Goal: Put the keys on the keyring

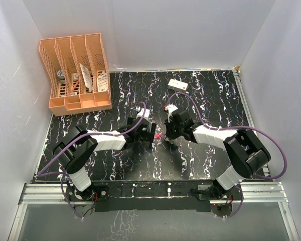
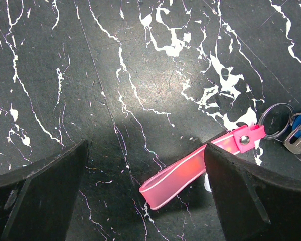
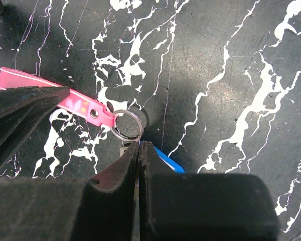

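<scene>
Closed right gripper [image 3: 139, 145] tips border keyring [image 3: 127, 125] rim; spread left gripper [image 2: 145, 145] flanks strap [image 2: 185, 175].

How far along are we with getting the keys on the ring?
Done: the pink strap is joined to the ring. In hand: the right gripper is shut at the ring's edge, over the blue key; whether that key is threaded yet I cannot tell. The left gripper is open around the strap's free end, holding nothing. Left: confirm the blue key is on; a second, silver key shows.

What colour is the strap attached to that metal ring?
The strap is bright pink, clearest in the left wrist view.
</scene>
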{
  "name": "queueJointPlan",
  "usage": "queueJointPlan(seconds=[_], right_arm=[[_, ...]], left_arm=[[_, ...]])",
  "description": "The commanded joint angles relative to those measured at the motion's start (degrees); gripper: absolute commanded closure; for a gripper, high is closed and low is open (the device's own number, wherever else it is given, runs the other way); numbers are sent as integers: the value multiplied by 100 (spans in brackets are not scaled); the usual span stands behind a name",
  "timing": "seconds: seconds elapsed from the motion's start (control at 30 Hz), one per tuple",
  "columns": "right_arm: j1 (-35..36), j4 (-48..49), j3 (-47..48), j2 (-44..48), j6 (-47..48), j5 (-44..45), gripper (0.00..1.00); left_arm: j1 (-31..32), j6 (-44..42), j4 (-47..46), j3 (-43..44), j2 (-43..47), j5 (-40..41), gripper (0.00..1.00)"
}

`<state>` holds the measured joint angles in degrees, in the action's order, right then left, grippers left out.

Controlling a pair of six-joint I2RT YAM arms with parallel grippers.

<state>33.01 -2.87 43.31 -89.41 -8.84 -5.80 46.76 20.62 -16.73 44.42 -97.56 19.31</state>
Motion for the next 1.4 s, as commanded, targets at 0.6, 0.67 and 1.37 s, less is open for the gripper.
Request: queueJointPlan(seconds=[0.6,0.67,1.37], right_arm=[[70,529,63,221,381,544,100],[86,630,9,280,430,546,100],[440,1079,-239,435,740,1515,100]], left_arm=[[16,47,391,-190,-203,-76,2],[17,43,390,-193,-212,-76,2],[12,57,372,-207,-225,-85,2]])
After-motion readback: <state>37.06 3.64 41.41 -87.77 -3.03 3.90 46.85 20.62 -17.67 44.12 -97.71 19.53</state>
